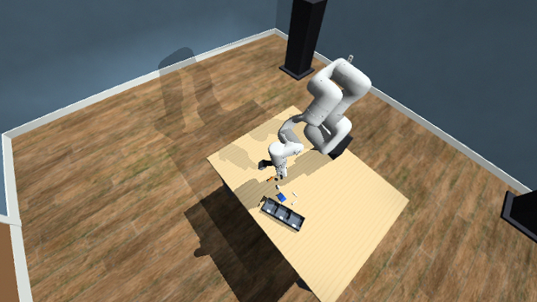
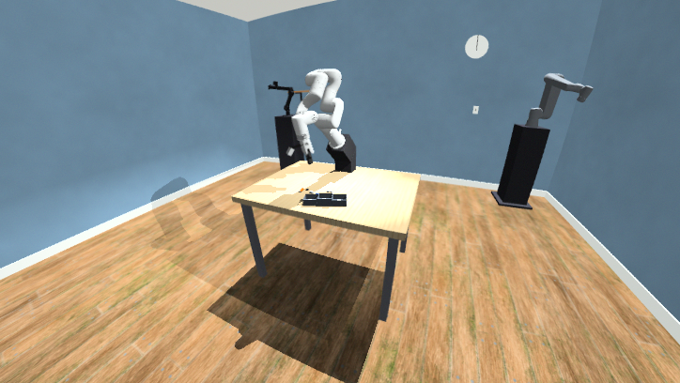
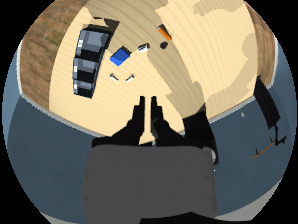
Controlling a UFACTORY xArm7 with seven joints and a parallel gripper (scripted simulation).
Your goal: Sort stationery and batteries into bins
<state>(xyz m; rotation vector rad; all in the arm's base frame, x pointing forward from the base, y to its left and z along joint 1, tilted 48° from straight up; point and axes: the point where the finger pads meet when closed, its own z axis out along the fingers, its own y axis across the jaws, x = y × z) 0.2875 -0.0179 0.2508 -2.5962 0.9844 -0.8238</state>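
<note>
Surface: pale wood-grain top on dark legs, standing on a plank floor.

Hand hangs above the surface, fingers nearly together with nothing between them.

Lying on the surface, all beyond the fingertips in the wrist view:
- Orange item, farthest out, slightly right of the hand.
- Small dark item, just beside the orange one.
- Blue block, ahead and to the left.
- Small pale piece, next to the blue block.
- Two small white pieces, nearest the fingertips; type cannot be told.
- Dark three-compartment bin row, far left, near the surface edge; markings illegible.
</note>
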